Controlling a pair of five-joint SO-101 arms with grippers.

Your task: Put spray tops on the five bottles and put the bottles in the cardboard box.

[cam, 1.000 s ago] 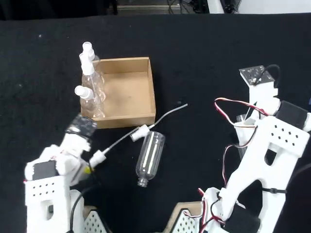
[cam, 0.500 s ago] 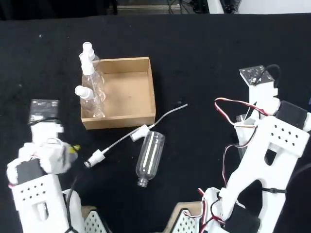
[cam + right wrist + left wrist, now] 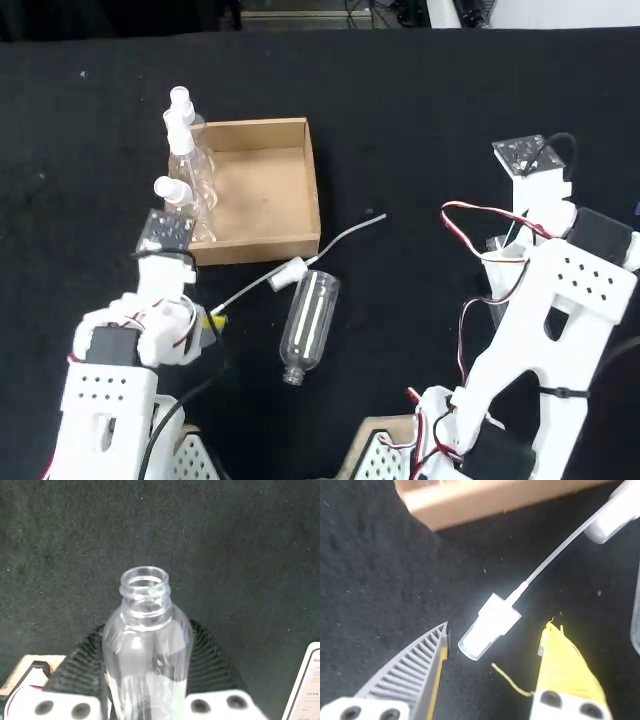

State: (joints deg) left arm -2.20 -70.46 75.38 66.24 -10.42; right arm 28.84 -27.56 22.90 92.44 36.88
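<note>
Back astride the loose spray top (image 3: 489, 626), left fingers (image 3: 420, 665) wide open for pickup; right fingers (image 3: 80, 675) clamping a topless bottle (image 3: 147, 630).

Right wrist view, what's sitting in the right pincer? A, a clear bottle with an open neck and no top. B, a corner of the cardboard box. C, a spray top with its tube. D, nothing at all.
A: the clear bottle stands gripped in the right pincer, its threaded neck bare and open.
</note>
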